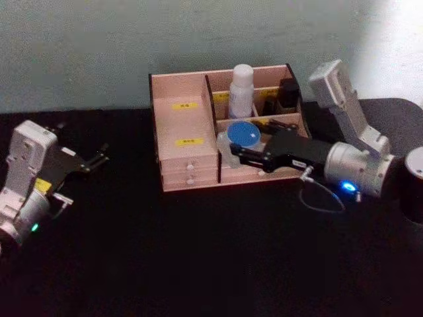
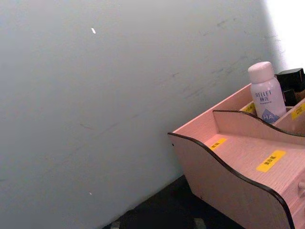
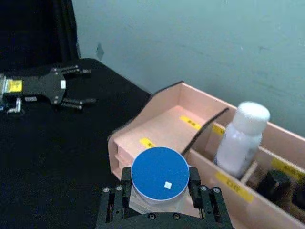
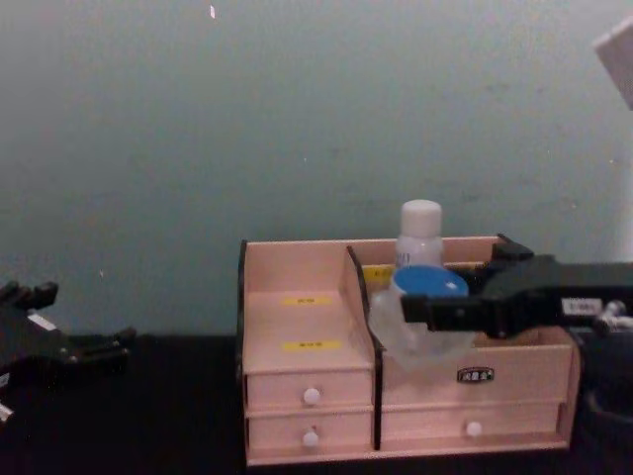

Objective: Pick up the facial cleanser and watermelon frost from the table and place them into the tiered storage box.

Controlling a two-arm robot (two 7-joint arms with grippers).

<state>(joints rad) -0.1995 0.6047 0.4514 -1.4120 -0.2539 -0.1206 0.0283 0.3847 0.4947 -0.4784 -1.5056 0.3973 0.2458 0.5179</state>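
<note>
The facial cleanser (image 1: 242, 89) (image 2: 267, 93) (image 3: 240, 138) (image 4: 420, 233), a tall white bottle, stands upright in a back compartment of the tiered storage box (image 1: 188, 132) (image 4: 297, 327). My right gripper (image 1: 239, 146) (image 3: 159, 200) (image 4: 435, 312) is shut on the watermelon frost (image 1: 242, 135) (image 3: 159, 174) (image 4: 425, 297), a squat clear jar with a blue lid. It holds the jar over the box's front right section, just right of the middle divider. Whether the jar rests on the box I cannot tell. My left gripper (image 1: 92, 160) (image 3: 76, 86) (image 4: 89, 346) hangs open at the far left, well away from the box.
A small black bottle (image 1: 288, 92) (image 3: 271, 183) stands in the box's back right compartment. A dark round object (image 1: 415, 172) sits at the right edge. The black table (image 1: 198, 251) stretches in front of the box, and a pale wall stands close behind it.
</note>
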